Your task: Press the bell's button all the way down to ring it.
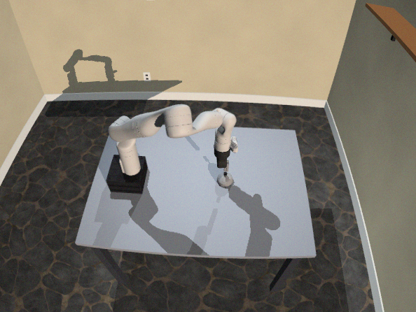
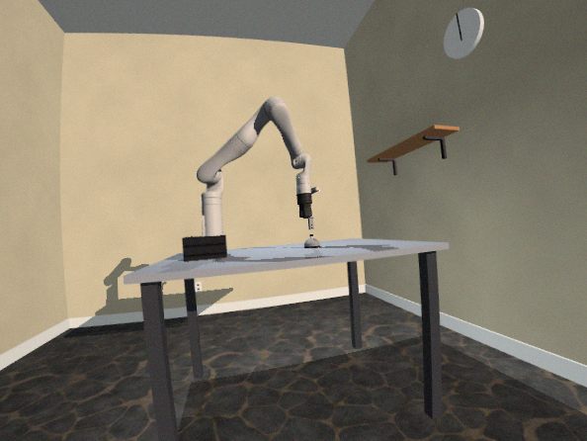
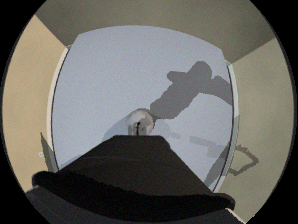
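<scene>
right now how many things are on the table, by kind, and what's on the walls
On the table:
bell: 1
robot arm with shut gripper, on its black base: 1
On the walls:
shelf: 1
clock: 1
outlet: 1
Total: 5

A plain room of a home or small office is shown. Tan walls [image 2: 148,148] are edged by white baseboards [image 1: 245,98], and the floor [image 2: 296,396] is laid in dark stone pattern. A wall socket [image 1: 146,75], a wooden shelf [image 2: 412,143] on brackets and a round clock [image 2: 462,33] are mounted. A grey table [image 2: 277,264] is set in the middle.
</scene>
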You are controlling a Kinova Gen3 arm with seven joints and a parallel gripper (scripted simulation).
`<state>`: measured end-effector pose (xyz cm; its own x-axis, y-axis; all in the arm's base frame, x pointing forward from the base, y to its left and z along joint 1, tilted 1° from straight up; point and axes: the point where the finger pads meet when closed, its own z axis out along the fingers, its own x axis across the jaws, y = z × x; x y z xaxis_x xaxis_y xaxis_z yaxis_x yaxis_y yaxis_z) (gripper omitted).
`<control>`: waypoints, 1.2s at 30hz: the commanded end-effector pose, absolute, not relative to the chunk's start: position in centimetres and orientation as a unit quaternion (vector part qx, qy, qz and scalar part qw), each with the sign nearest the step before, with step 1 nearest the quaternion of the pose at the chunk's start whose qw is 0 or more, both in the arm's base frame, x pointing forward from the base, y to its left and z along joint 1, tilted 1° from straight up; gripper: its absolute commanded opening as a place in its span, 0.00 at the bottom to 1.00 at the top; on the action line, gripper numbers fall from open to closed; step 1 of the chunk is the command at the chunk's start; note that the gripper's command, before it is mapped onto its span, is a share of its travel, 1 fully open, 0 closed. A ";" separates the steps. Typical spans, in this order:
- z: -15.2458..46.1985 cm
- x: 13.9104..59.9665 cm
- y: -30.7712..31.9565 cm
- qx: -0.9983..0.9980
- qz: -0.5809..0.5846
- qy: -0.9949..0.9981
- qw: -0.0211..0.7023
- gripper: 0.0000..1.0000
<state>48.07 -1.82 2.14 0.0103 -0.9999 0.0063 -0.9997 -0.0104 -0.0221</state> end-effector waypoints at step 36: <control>0.5 48.0 -1.6 -0.712 -0.007 0.702 0.005 0.17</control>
<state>47.93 -1.60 0.43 0.0137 -0.9999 0.0028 -0.9998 -0.0137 -0.0158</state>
